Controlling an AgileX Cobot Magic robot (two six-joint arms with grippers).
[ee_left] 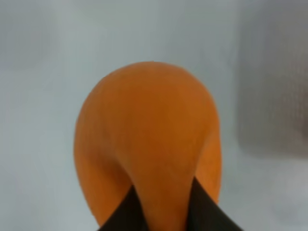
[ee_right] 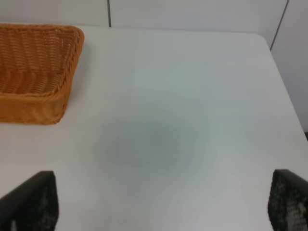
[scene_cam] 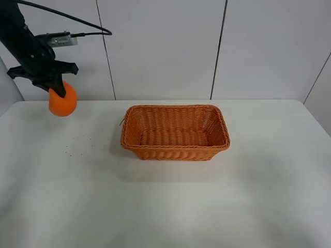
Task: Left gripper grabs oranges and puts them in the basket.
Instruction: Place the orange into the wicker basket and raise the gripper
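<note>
- Showing the black robot arm's dark clawed left gripper [scene_cam: 58,91] at the far left of the high view, its short fingers [scene_cam: 62,92] closed around a single bright orange round fruit [scene_cam: 63,102].
- The fruit hangs below the claw near the far left corner of the white tabletop [scene_cam: 165,206], and appears to be lifted clear of the surface.
- In the left wrist view the left gripper [ee_left: 166,216] shows as two dark fingertips [ee_left: 126,211] pressed against the fruit's skin [ee_left: 149,130], which fills about a third of that picture; the background there is blurred.
- The rectangular orange-brown woven wicker basket [scene_cam: 176,153] stands at the middle of the tabletop, upright and with its opening upward, well apart from the fruit and to its right in the high view.
- In the right wrist view the right end of the basket [ee_right: 43,103] is seen beside bare tabletop [ee_right: 183,120].
- The right gripper [ee_right: 159,207] has its two dark fingers [ee_right: 29,202] spread wide apart and holds nothing.
- A black cable [scene_cam: 77,19] trails from the left arm past a small grey module [scene_cam: 59,39]; any marking on the module is too small to read.
- A few dark specks [scene_cam: 77,144] lie on the tabletop between the fruit and the basket.
- White wall panels [scene_cam: 160,46] with dark vertical seams stand behind the table.
</note>
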